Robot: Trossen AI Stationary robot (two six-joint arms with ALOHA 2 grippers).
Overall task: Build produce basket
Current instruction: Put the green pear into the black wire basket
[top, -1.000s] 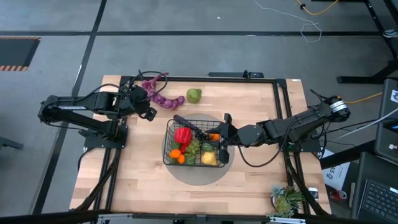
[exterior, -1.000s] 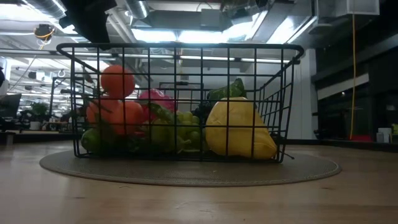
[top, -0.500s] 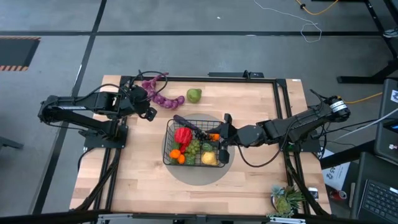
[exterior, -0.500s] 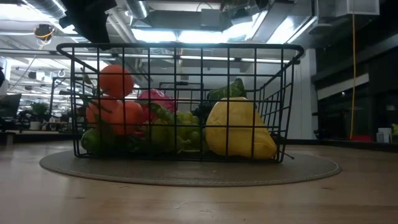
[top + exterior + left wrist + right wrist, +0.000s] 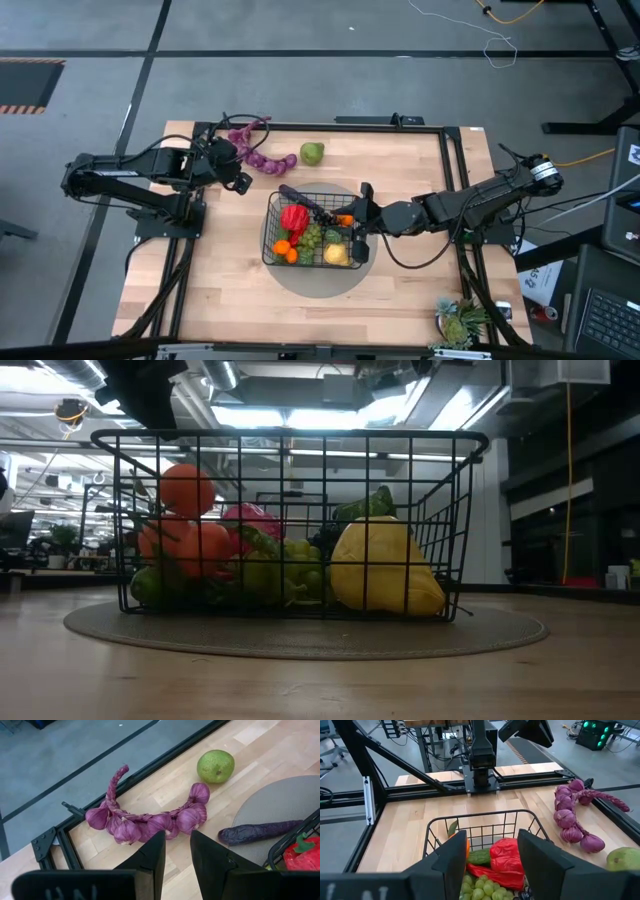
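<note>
Produce fills most of the basket (image 5: 313, 228), which sits on a round grey mat (image 5: 318, 282) near the middle of the wooden table (image 5: 230, 280): a red pepper (image 5: 294, 218), oranges (image 5: 187, 490), green grapes (image 5: 285, 565) and a yellow lemon (image 5: 383, 565) lie packed against the wire walls. Still outside, toward the table's far edge, are the purple string (image 5: 150, 820), the green pear (image 5: 215, 766) and a dark purple piece (image 5: 260, 831) lying half on the mat beside the basket.

The right gripper (image 5: 487, 857) hangs over the basket's right-hand rim, fingers spread apart and holding nothing, likely placed there to release or settle an item among the rest. The left gripper (image 5: 176, 857) hovers just short of the purple string, its fingers set a narrow gap apart and empty; that looks like a lineup for the next pick, though the gap may be tight for the bulbs.

A spiky potted plant (image 5: 458, 320) stands at the table's corner. Beyond, grey floor, cables and a dim workshop with ceiling lights.
</note>
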